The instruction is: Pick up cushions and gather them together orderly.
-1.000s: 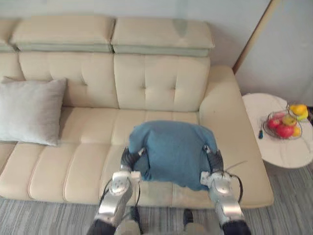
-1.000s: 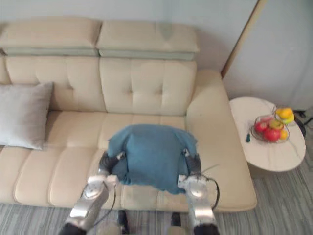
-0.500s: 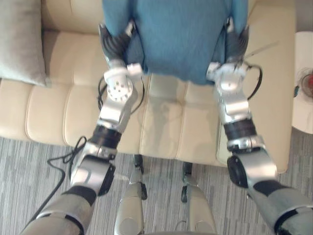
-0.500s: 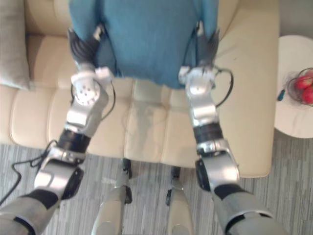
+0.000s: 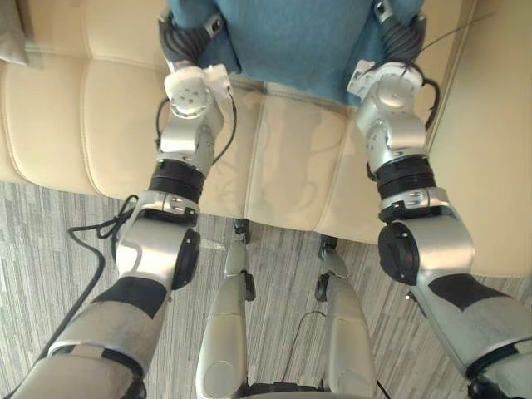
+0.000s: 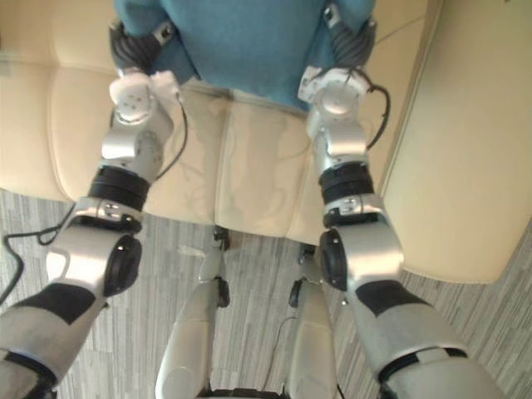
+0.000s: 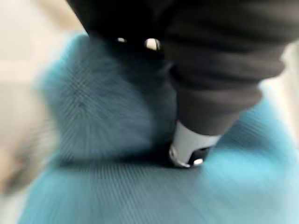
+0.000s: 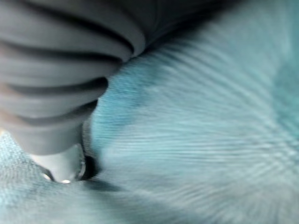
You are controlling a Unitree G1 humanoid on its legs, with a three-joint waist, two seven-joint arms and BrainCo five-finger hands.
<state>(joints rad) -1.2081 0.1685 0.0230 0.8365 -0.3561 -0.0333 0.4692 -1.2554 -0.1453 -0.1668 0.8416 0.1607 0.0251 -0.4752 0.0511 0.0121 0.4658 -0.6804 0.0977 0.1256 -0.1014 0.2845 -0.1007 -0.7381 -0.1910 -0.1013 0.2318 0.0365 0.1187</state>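
Though grip unclear, blue cushion between left hand and right hand, above sofa near front edge

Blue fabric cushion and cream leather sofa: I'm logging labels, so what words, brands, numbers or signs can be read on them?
None: no word, label, brand, number or sign can be read on the blue fabric cushion or the cream leather sofa.

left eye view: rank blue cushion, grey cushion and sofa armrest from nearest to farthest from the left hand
1. blue cushion, right against the left hand
2. grey cushion, corner at the far left
3. sofa armrest, far right
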